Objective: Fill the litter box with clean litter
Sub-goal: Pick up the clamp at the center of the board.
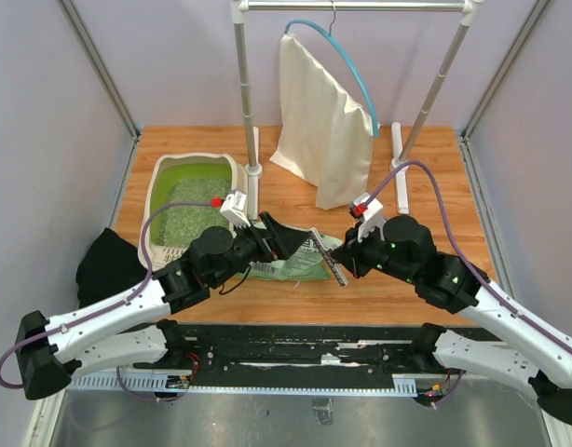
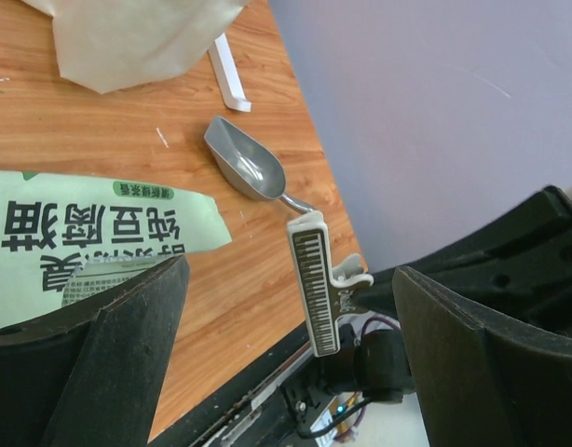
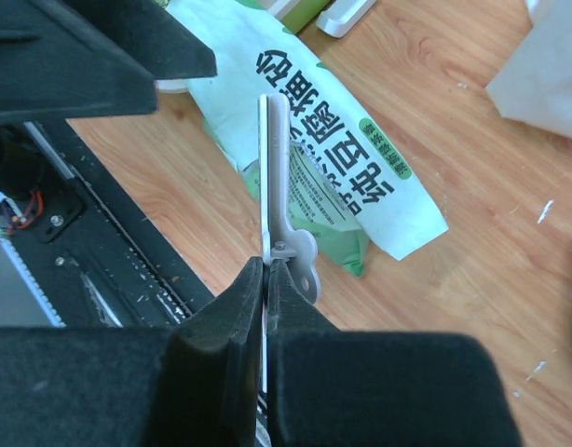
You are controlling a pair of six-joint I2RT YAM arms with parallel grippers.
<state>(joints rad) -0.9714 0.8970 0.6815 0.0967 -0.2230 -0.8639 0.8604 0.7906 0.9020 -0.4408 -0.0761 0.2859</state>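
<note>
Top external view, two onlookers at the table's edge.

VISITOR: Where is the box?

TECH: The litter box (image 1: 158,191) sits at the far left of the table (image 1: 426,186). It holds litter (image 1: 195,207), a speckled layer, with bare green floor showing at the far end.

VISITOR: How would that stuff handle?

TECH: It is loose and light, I'd say. Granules run and scatter, so no finger can pinch them. They have to be carried in the scoop (image 2: 244,168) or poured from the bag (image 3: 342,158). The box itself looks stiff, and the raised rim is the place to hold it.

VISITOR: And the bag?

TECH: It is soft and limp, lying flat just right of the box. How much is left inside, I cannot tell.

VISITOR: What are the hands doing?

TECH: The left gripper (image 1: 288,238) hangs over the bag with its fingers spread wide, holding nothing. The right gripper (image 3: 267,279) is pinched tight on a white clip (image 3: 277,177), which it holds up between the two arms.

VISITOR: The scoop?

TECH: It lies empty on the wood beyond the clip, with its handle towards the arms. That handle is where I'd grasp it.
</note>
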